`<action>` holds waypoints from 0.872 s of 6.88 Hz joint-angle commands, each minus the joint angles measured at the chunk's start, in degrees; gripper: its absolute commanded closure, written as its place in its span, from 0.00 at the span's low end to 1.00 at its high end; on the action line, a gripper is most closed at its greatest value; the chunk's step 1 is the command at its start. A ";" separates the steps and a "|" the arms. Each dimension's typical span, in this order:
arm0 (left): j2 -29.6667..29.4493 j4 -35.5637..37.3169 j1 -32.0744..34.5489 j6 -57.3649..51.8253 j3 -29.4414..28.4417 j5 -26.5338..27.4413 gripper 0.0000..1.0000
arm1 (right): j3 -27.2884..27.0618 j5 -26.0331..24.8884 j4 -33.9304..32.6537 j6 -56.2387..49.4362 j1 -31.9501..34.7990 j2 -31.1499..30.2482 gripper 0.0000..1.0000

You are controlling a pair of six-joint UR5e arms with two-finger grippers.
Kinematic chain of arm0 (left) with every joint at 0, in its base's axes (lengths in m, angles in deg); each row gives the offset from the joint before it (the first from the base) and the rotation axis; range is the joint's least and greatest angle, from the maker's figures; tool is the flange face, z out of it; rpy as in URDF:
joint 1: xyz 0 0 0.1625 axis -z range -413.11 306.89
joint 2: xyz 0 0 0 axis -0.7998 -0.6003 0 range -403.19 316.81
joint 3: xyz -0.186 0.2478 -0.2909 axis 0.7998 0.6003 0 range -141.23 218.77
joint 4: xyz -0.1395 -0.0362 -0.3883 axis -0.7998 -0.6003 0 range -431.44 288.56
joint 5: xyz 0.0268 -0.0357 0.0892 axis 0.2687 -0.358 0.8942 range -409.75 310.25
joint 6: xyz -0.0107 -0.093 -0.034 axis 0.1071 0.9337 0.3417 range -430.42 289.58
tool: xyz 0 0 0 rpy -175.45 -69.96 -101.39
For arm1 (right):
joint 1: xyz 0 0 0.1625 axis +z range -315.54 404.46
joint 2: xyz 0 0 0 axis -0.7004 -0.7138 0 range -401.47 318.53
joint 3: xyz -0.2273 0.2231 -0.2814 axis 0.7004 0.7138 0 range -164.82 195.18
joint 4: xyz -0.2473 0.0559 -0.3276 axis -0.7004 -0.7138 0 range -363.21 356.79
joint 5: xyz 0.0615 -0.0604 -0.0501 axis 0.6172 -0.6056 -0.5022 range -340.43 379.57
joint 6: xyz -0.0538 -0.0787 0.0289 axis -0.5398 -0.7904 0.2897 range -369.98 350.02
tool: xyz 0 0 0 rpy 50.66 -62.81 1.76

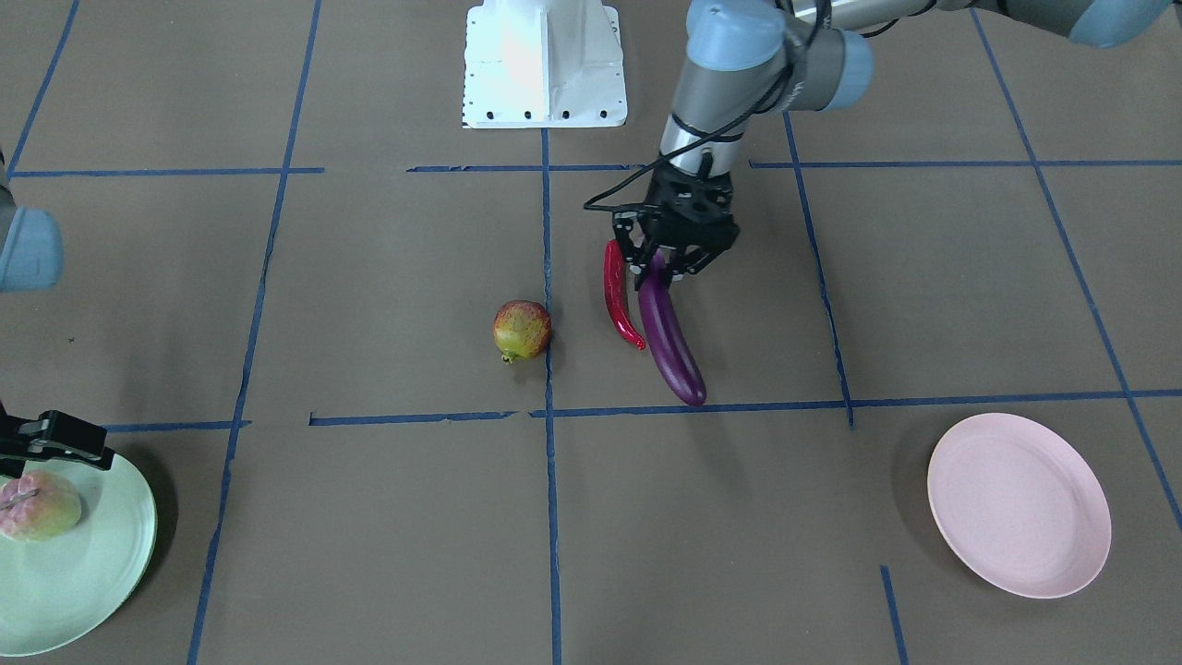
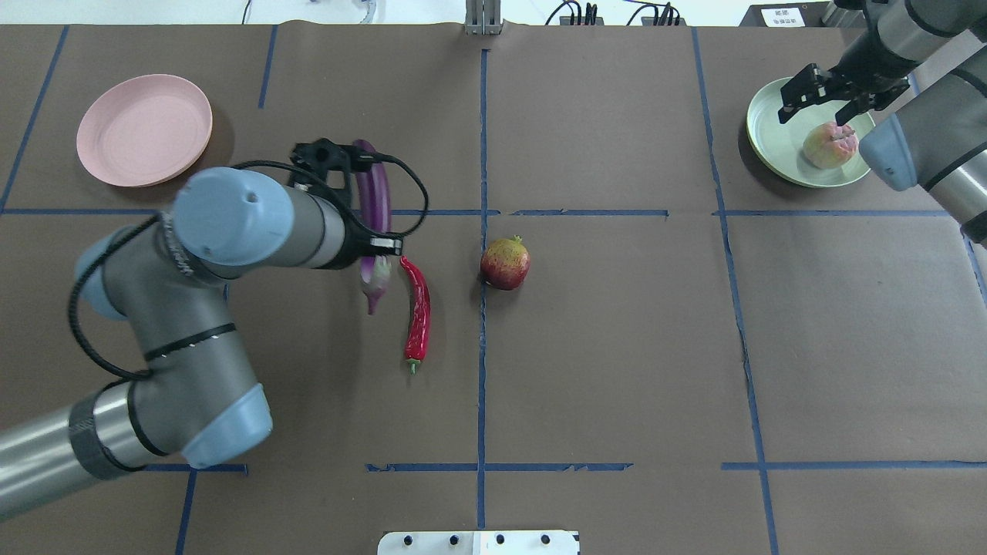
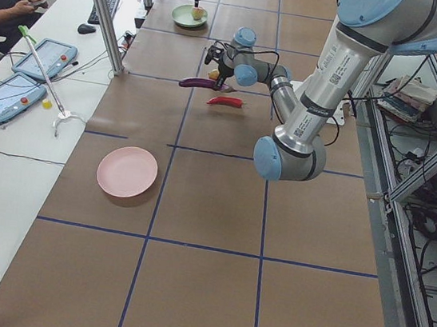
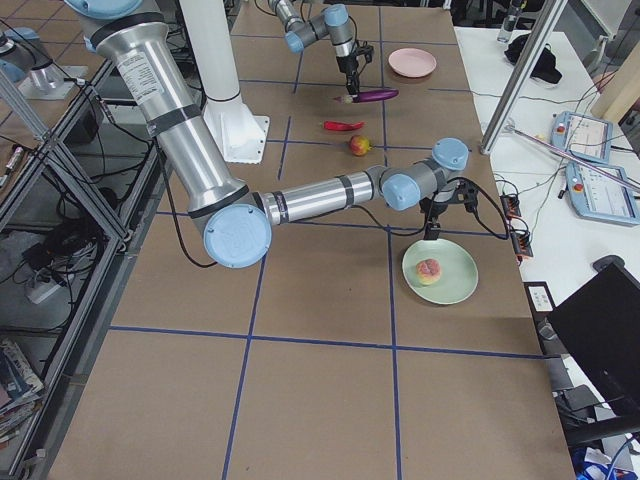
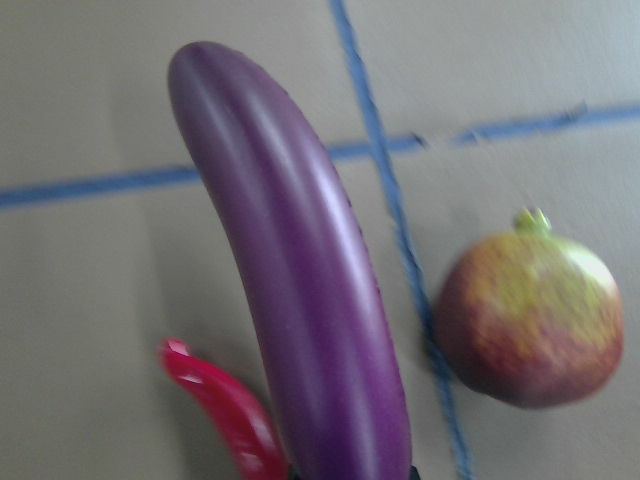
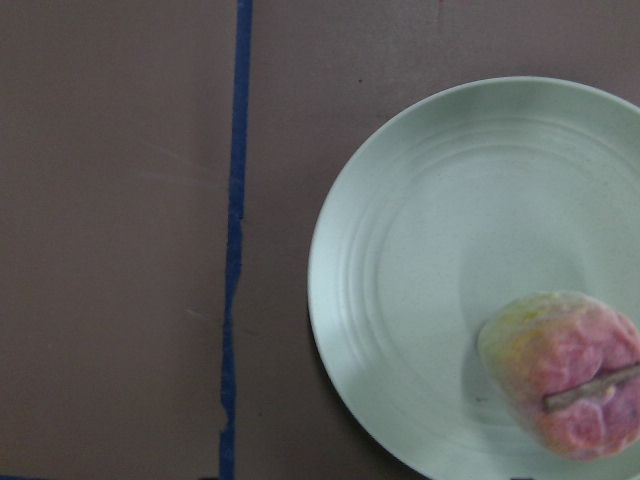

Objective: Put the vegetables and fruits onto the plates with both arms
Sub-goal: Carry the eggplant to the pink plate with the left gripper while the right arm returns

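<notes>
My left gripper [image 1: 657,263] is shut on the whitish top end of the purple eggplant [image 1: 669,342], which looks slightly raised off the table. The eggplant fills the left wrist view [image 5: 300,300]. The red chili pepper [image 1: 617,296] lies right beside it on the table. The pomegranate-like fruit [image 1: 522,331] sits near the centre line. My right gripper [image 2: 819,108] is open and empty above the pale green plate [image 2: 771,131]. The peach-like fruit [image 2: 829,145] rests on that plate. The pale pink plate [image 2: 143,129] has nothing on it.
The white base block [image 1: 545,65] stands at the table's robot-side edge. Blue tape lines [image 2: 482,231] divide the brown table. Operators' tablets [image 3: 16,76] lie on a side bench beyond the table's far edge.
</notes>
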 commanded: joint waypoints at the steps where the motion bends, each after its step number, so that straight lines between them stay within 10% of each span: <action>1: 5.66 0.18 8.38 -0.29 0.58 -0.39 0.93 | -11.17 -0.40 0.10 17.56 -6.36 -1.34 0.00; 6: 0.96 -0.79 29.05 -31.37 -27.84 -14.43 0.86 | -23.17 -17.43 0.01 43.54 -27.02 0.32 0.00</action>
